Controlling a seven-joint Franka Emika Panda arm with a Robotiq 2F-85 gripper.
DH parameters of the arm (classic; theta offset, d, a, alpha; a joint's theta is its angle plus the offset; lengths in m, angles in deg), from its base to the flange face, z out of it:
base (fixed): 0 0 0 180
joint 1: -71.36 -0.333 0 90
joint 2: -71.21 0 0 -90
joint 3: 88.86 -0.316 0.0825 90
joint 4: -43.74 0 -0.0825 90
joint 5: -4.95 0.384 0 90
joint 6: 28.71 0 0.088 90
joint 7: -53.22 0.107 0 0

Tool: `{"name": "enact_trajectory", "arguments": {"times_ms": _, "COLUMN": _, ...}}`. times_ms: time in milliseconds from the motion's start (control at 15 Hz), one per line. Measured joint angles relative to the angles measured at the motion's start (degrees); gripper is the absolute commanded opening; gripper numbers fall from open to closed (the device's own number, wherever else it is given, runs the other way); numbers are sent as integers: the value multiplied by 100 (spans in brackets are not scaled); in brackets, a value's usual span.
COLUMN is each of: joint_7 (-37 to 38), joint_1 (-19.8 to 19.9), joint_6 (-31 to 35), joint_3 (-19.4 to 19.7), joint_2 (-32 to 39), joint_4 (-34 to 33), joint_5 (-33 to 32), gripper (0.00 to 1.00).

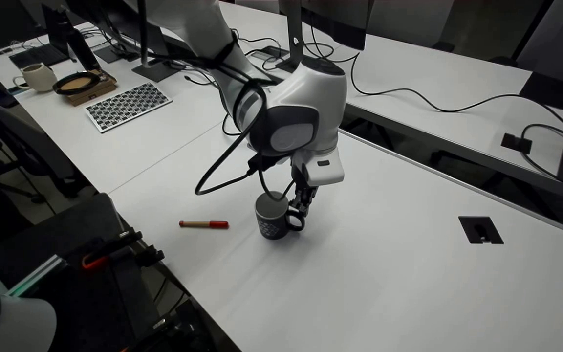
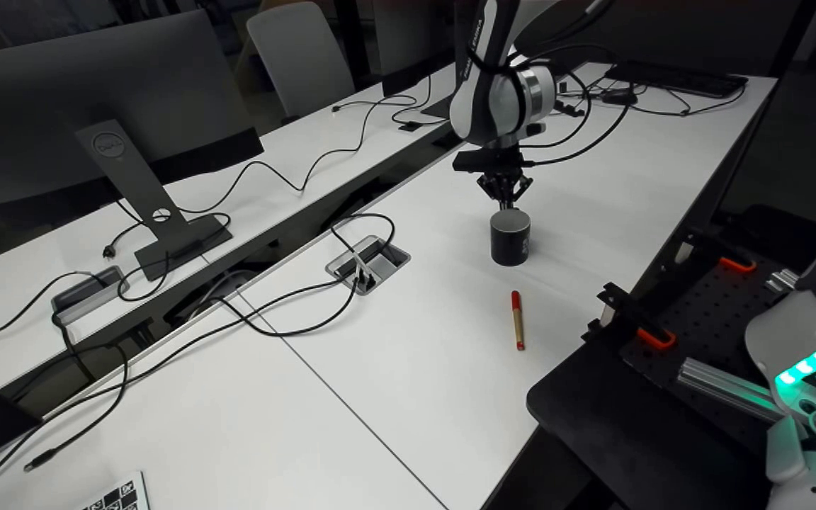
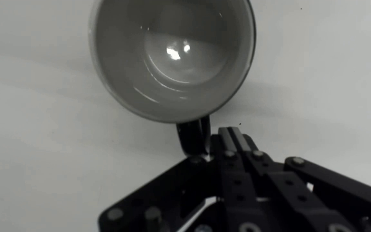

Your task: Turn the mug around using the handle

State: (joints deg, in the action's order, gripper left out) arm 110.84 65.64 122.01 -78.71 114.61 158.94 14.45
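Note:
A dark mug (image 1: 270, 222) with a grey inside stands upright on the white table, and an exterior view also shows the mug (image 2: 509, 244). From above, in the wrist view, I look down into the mug (image 3: 172, 71); its handle (image 3: 190, 138) points toward the gripper's base. My gripper (image 3: 231, 130) is shut, the two grey pads (image 3: 226, 140) pressed together with nothing between them. It sits just right of the handle there; whether they touch I cannot tell. In an exterior view the gripper (image 2: 507, 206) is behind the mug, which hides the handle.
A red-ended marker pen (image 1: 204, 224) lies on the table near the mug. The arm's black cable (image 1: 223, 186) loops down over the mug's rim in the other exterior view. A socket box (image 2: 380, 265) with cables is set in the table, and a black plate (image 1: 481, 230) lies farther off.

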Motion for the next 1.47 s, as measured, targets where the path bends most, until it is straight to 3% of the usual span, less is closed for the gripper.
{"name": "enact_trajectory", "arguments": {"times_ms": 1467, "joint_7": 17, "joint_1": 149, "joint_6": 452, "joint_3": -50, "joint_2": -364, "joint_4": 609, "joint_5": 515, "gripper": 0}}
